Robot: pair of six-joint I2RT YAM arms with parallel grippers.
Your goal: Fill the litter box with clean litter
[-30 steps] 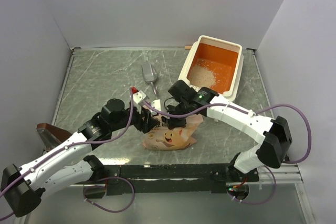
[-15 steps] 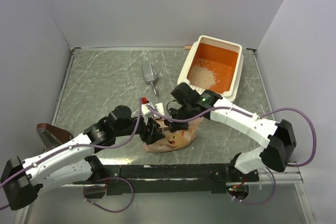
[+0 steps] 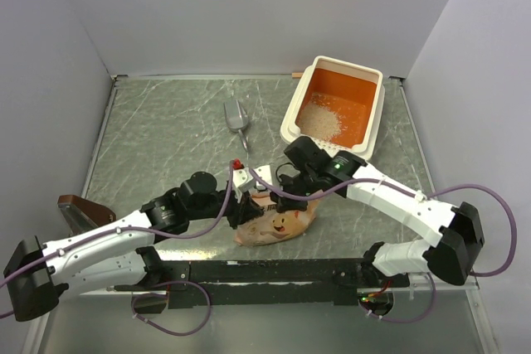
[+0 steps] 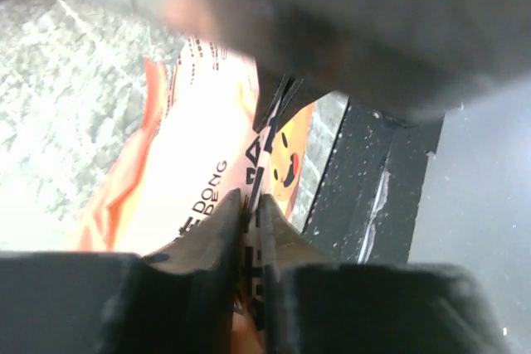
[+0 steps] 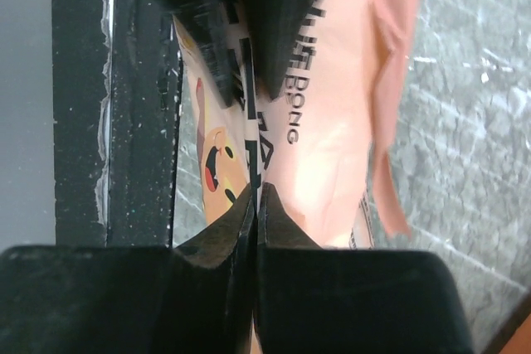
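Both arms have shifted toward the near right since 1 s ago, and the bag (image 3: 278, 223) has come w/ them, now lying closer to the black rail (image 3: 274, 269) at the near edge.

Grip state: left gripper (image 4: 251, 205) is clamped on a printed fold of the bag. The right gripper (image 5: 255, 196) is pinched on the same fold, facing the left one and just beside it.

Task things: litter box (image 3: 377, 122) sits at the far right of the surface (image 3: 158, 130), well apart from the bag. Pale litter (image 3: 319, 120) is heaped in the box's near-left part. Rest of the orange floor is bare, so the fill looks partial.

Step in hand, prob.: two-gripper hold on the bag to lift or open it for more pouring. To do it well:
- keep both pinches firm
- raise evenly so the paper doesn't tear btwn them
- keep the opening up till over the box
- tip low over the orange floor to avoid spill

Count: 1 litter box, 1 litter heap, 1 bag, 1 scoop (image 3: 236, 116), 2 grippers.
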